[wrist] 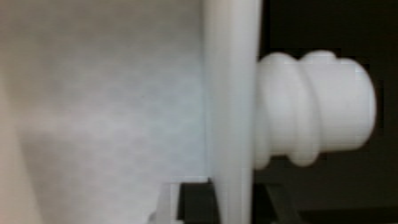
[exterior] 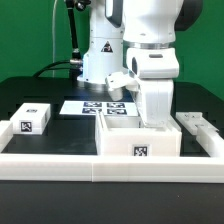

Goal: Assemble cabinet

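The white cabinet body point(exterior: 139, 140), an open box with a tag on its front, stands in the middle behind the rail. My gripper point(exterior: 151, 92) hangs over its right side and grips the body's own back wall, one finger inside the body and one outside. In the wrist view the wall point(wrist: 107, 100) fills the picture edge-on, with a ribbed white knob point(wrist: 320, 105) sticking out of one face. The dark fingertips point(wrist: 192, 205) stand on either side of the wall's edge, so the gripper point(wrist: 231, 205) is shut on it. A tagged white panel point(exterior: 35, 117) lies at the exterior view's left.
The marker board point(exterior: 98, 106) lies flat behind the cabinet body, by the robot's base. A low white border rail point(exterior: 70, 166) runs along the front. A small white part point(exterior: 196, 124) lies at the exterior view's right.
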Tool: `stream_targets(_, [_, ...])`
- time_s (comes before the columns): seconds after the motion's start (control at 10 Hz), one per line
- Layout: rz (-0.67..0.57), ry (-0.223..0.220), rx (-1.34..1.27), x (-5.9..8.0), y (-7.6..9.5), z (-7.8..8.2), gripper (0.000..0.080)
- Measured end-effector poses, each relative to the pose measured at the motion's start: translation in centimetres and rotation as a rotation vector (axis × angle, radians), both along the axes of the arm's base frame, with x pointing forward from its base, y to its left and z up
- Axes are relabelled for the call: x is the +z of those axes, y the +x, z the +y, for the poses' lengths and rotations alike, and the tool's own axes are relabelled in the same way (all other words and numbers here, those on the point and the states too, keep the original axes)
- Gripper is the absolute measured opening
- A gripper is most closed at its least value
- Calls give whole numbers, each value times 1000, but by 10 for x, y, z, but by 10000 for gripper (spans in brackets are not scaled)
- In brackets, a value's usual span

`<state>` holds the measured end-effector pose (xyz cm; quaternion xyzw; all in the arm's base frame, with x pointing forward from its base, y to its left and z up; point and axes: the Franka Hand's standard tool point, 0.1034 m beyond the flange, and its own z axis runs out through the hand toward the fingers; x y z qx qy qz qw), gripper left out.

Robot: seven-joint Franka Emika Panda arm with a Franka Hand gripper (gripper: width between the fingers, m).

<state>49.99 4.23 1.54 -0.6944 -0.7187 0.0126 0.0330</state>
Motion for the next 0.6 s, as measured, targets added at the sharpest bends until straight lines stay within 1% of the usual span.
stream_targets(0.4, [0, 0, -5, 0, 0, 0, 46])
stream_targets(0.6, [-23, 12, -22, 0, 4, 17, 44])
